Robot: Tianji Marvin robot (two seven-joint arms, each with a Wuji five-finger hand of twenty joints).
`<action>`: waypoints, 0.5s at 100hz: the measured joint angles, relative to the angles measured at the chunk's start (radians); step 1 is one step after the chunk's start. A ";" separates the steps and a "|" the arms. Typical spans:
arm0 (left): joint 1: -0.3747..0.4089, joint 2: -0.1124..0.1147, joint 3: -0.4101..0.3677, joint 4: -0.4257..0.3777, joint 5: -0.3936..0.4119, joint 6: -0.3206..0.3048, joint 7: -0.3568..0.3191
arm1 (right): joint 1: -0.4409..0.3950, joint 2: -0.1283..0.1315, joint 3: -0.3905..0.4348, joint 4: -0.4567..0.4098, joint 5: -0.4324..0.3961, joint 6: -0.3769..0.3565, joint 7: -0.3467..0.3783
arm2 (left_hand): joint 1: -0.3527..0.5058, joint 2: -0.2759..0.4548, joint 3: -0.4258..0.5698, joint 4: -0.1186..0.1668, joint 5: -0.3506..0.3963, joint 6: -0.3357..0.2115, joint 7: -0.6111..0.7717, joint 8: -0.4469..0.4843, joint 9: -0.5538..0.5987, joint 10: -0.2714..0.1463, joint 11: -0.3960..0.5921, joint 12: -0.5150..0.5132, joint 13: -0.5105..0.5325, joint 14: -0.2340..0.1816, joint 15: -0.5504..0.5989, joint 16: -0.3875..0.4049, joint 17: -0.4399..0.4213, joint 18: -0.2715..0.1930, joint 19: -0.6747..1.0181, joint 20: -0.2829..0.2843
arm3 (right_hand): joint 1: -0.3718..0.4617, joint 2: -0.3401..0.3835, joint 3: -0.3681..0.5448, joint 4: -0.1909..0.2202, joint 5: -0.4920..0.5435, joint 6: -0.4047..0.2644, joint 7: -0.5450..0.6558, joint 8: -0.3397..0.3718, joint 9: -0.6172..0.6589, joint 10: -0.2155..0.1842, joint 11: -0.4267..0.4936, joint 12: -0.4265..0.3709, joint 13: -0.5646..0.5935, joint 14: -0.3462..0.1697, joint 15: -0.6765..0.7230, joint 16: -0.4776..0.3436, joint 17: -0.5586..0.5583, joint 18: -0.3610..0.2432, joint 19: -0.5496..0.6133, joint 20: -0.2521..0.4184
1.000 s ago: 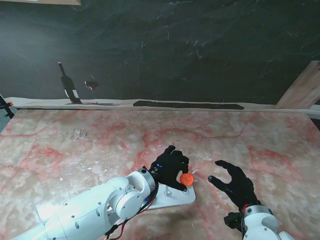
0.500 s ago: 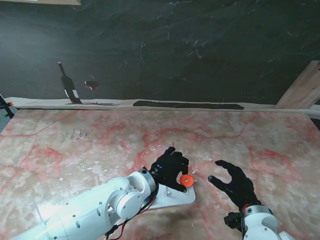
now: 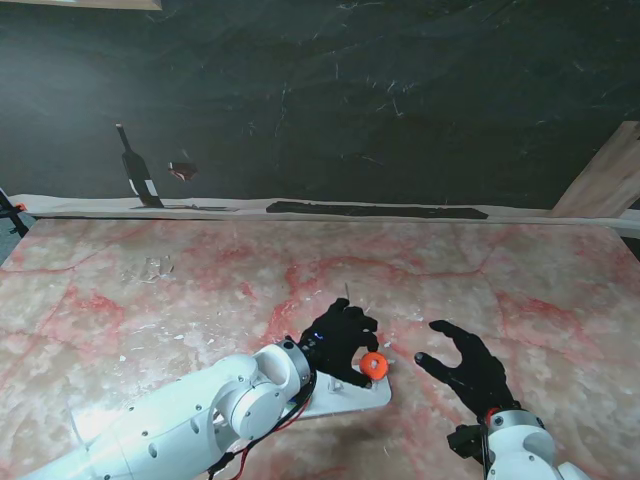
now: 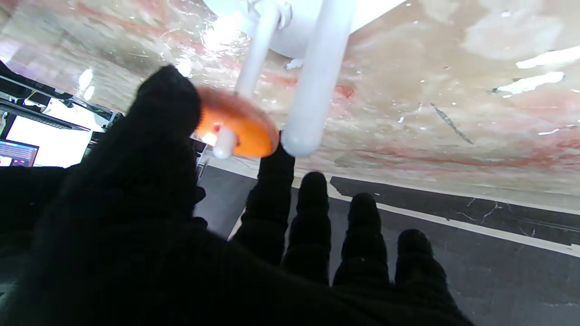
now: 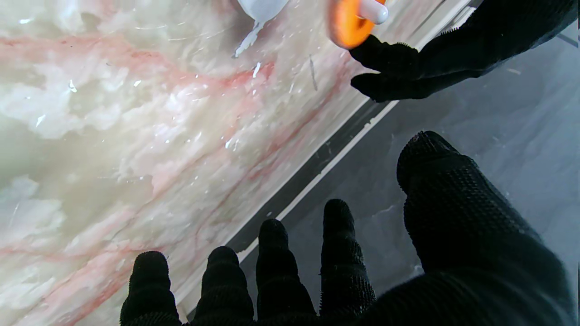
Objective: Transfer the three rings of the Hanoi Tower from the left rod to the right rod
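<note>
My left hand point(image 3: 338, 340) hovers over the white Hanoi base point(image 3: 352, 396), thumb and index finger pinched on a small orange ring point(image 3: 372, 364). In the left wrist view the orange ring point(image 4: 238, 129) is threaded on a white rod point(image 4: 253, 68) near its tip, with a second white rod point(image 4: 317, 77) beside it. The right wrist view shows the same ring point(image 5: 345, 22) with the rod tip point(image 5: 374, 11) poking through it. My right hand point(image 3: 470, 365) hovers open to the right of the base, holding nothing. Other rings are hidden under the left hand and arm.
The pink marbled table point(image 3: 520, 280) stretches all around the base. Small white specks lie at its far left point(image 3: 155, 268). A dark wall stands behind the table's far edge, and a wooden board point(image 3: 605, 180) leans at the far right.
The left hand's fingers have opened slightly and the orange ring has shifted a little nearer to me. The right hand has hardly moved.
</note>
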 measured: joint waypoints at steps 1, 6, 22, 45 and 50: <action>0.000 0.000 0.000 0.000 0.000 0.000 0.000 | 0.000 0.000 0.000 0.000 0.000 0.000 0.000 | -0.001 0.000 0.000 0.000 -0.002 0.000 -0.008 -0.005 -0.001 0.000 -0.005 -0.005 -0.001 0.000 -0.006 0.000 0.001 0.000 -0.001 -0.006 | 0.000 0.000 0.000 0.000 -0.001 0.000 0.000 0.000 0.000 0.000 0.000 0.000 0.000 0.000 0.000 0.000 0.000 0.000 0.000 0.000; 0.000 0.002 0.000 -0.003 0.001 0.002 -0.003 | 0.000 0.000 0.001 0.001 0.001 -0.002 0.001 | -0.011 0.000 -0.014 0.000 -0.042 -0.001 -0.040 -0.018 -0.040 0.004 -0.015 -0.011 -0.002 0.000 -0.046 -0.002 0.002 0.000 -0.013 -0.037 | 0.000 0.000 0.000 0.000 0.001 0.000 0.017 0.000 0.000 0.000 0.000 0.000 0.000 0.000 0.000 0.000 0.000 0.000 -0.001 0.000; -0.001 0.008 0.002 -0.026 0.002 0.039 -0.044 | 0.000 0.000 0.001 0.001 0.004 -0.002 0.004 | -0.011 0.000 -0.122 0.000 -0.147 0.026 -0.153 -0.060 -0.102 0.026 -0.085 -0.045 -0.014 0.000 -0.143 0.007 0.006 0.000 -0.038 -0.129 | 0.000 0.000 0.000 0.000 0.001 0.000 0.017 0.000 0.000 0.000 0.000 0.000 0.000 0.000 0.000 0.000 0.000 0.000 -0.002 0.000; 0.047 0.017 -0.061 -0.076 0.033 0.046 -0.051 | 0.002 0.000 0.001 0.002 0.007 -0.004 0.005 | -0.019 0.096 -0.242 0.001 -0.170 0.034 -0.180 -0.077 -0.102 0.027 -0.099 -0.047 -0.014 0.000 -0.153 0.036 0.006 0.000 -0.038 -0.152 | 0.000 0.000 0.000 0.000 0.001 0.000 0.017 0.000 0.000 0.000 0.000 0.000 0.000 0.000 0.000 0.000 0.000 0.000 -0.012 0.000; 0.081 0.025 -0.099 -0.111 0.073 0.049 -0.057 | 0.003 0.000 0.001 0.003 0.007 -0.006 0.006 | -0.019 0.112 -0.243 0.001 -0.170 0.033 -0.180 -0.077 -0.102 0.027 -0.099 -0.047 -0.014 0.000 -0.153 0.036 0.006 0.000 -0.038 -0.152 | 0.000 0.000 0.000 0.000 0.001 0.000 0.017 0.000 0.000 0.000 0.000 0.000 0.000 0.000 0.000 0.000 0.000 0.000 -0.012 0.000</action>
